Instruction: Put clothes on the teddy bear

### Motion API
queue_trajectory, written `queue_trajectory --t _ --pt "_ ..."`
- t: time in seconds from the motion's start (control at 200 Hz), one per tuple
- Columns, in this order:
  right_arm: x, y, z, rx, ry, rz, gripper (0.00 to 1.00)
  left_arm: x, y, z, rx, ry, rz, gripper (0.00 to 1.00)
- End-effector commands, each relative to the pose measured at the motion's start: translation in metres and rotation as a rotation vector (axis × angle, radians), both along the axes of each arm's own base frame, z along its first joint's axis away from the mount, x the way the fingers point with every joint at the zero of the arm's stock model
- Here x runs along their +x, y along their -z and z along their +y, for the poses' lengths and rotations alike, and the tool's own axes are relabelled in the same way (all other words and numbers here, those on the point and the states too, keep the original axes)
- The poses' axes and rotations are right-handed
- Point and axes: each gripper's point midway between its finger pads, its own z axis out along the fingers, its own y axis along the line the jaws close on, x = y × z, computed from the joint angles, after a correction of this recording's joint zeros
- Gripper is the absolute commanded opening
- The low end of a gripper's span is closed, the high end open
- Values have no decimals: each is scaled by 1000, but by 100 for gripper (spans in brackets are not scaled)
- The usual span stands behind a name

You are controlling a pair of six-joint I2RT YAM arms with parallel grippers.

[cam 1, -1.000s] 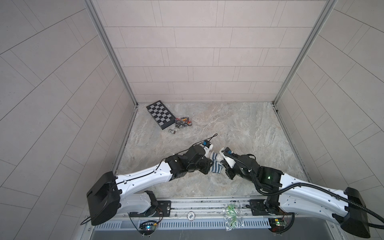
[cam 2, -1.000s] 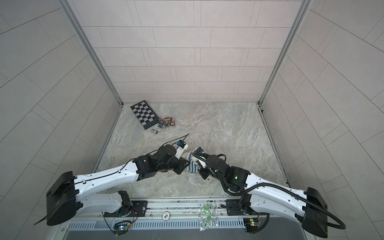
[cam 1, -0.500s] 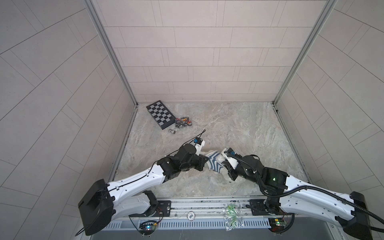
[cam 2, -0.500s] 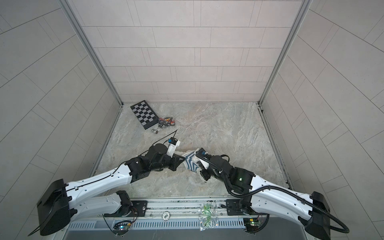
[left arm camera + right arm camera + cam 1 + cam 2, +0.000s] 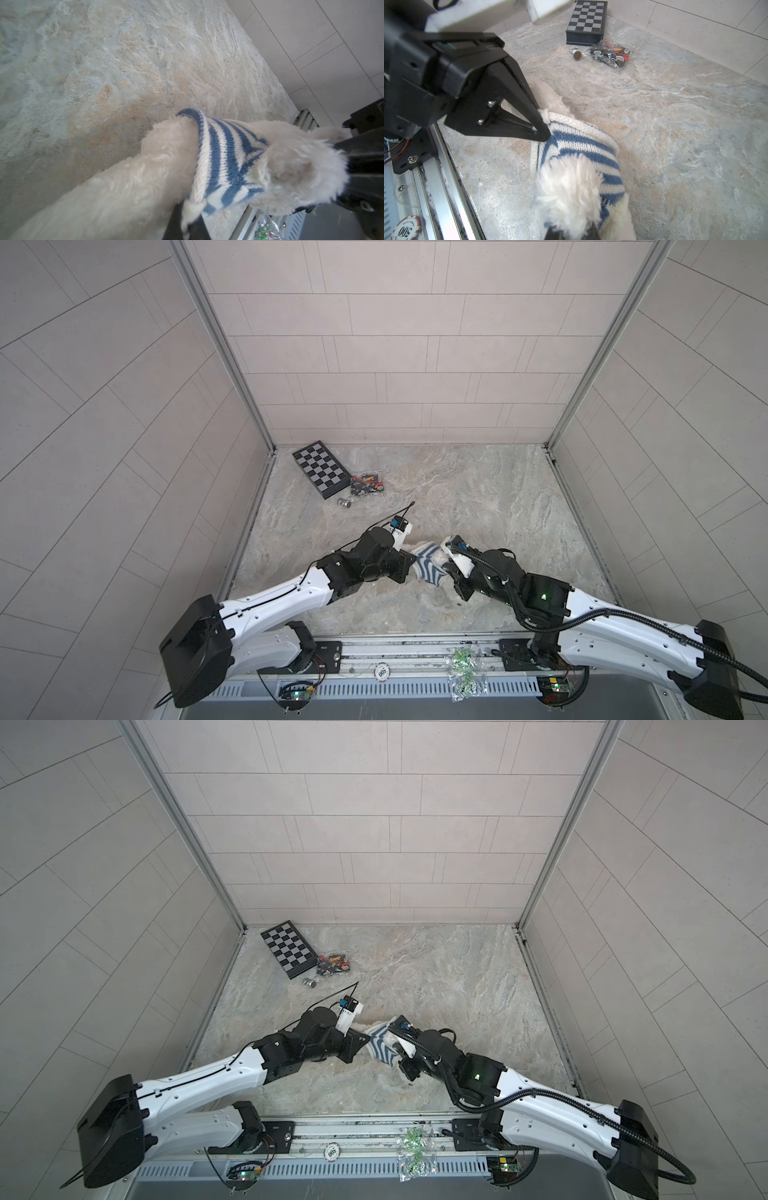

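Treat the teddy bear (image 5: 124, 187) as soft, light and floppy: likely to squash under a pinch, sag where unsupported and drag against knit. Probably not fragile. Better to take the striped shirt (image 5: 581, 145) by its hem, and the bear by a limb or the head rather than by loose fur.

Found at the front middle of the counter (image 5: 478, 497), strung between both grippers, with the shirt bunched round the body. Cannot tell whether resting on the counter or just above it.

Pinching the white shirt hem with the left gripper (image 5: 544, 126), jaws closed. Clamping a fluffy end of the bear with the right gripper (image 5: 571, 233), jaws nearly together; unclear whether catching knit too.

Reaching low and forward with both arms from the near rail (image 5: 415, 645), wrists angled inward, tips facing each other across the bear.
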Motion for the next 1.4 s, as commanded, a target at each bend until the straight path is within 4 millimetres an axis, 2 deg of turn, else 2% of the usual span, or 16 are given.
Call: queue_trajectory --t 0.0,0.175,0.35,0.456,0.531,0.661,0.761,0.866,0.966,1.231,1.397 --pt "7 -12 -1 33 40 -3 0 8 -6 18 94 -69 -92 21" --pt "15 -11 -1 49 73 2 0 -1 -16 20 105 -81 -148 36" --pt "18 -9 0 54 82 24 0 -11 -21 24 98 -74 -171 44" --pt "20 -6 2 70 81 40 0 -18 -32 24 66 -46 -202 41" --pt "20 -2 5 72 70 57 0 -21 -47 21 9 -23 -233 37" --pt "21 3 3 65 79 66 0 -33 -61 1 -85 72 -217 31" --pt "22 3 1 67 88 66 0 -36 -52 -19 -112 121 -156 28" --pt "23 4 0 68 91 69 0 -31 -30 -33 -57 130 -89 25" --pt "22 5 0 71 85 72 0 -24 -17 -43 -16 125 -61 22" --pt "20 6 -4 71 83 74 0 11 7 -28 65 6 -35 14" --pt "20 6 -6 70 83 73 0 26 15 -15 108 -48 -35 13"
